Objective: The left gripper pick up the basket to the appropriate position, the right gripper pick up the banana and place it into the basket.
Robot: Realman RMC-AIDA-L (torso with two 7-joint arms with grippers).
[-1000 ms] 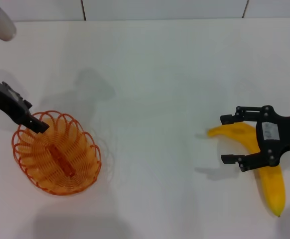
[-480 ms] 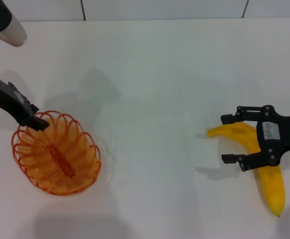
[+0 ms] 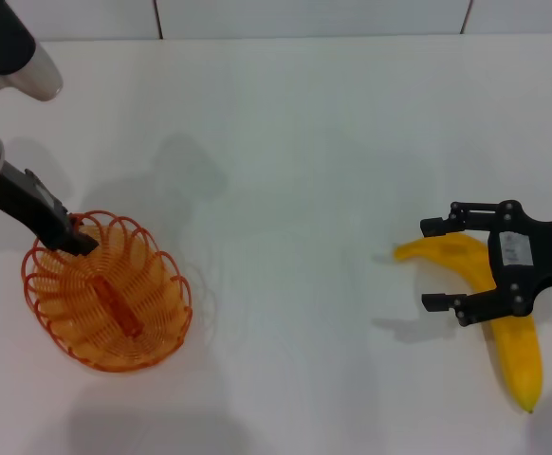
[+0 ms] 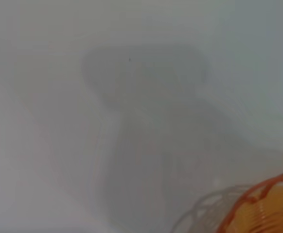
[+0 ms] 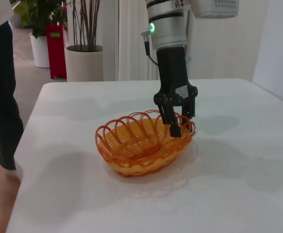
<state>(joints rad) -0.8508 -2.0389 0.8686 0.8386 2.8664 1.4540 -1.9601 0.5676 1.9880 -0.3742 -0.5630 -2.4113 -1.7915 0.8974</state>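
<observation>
The orange wire basket (image 3: 105, 296) sits on the white table at the left of the head view. My left gripper (image 3: 72, 237) is at its far-left rim. In the right wrist view the left gripper (image 5: 181, 122) stands upright with one finger inside the basket (image 5: 141, 143) and one outside, a gap between them. The left wrist view shows only a bit of the basket rim (image 4: 263, 204). The yellow banana (image 3: 518, 353) lies at the right. My right gripper (image 3: 429, 265) is open, its fingers on either side of the banana's upper end.
The white table (image 3: 304, 142) spreads between basket and banana. Past the table's far edge, the right wrist view shows a standing person (image 5: 3, 97), a potted plant (image 5: 83, 60) and a red bin (image 5: 56, 53).
The left arm has swung slightly, its upper part moving right, while its fingertips stay at the basket rim. The basket, banana and right gripper have not moved.
</observation>
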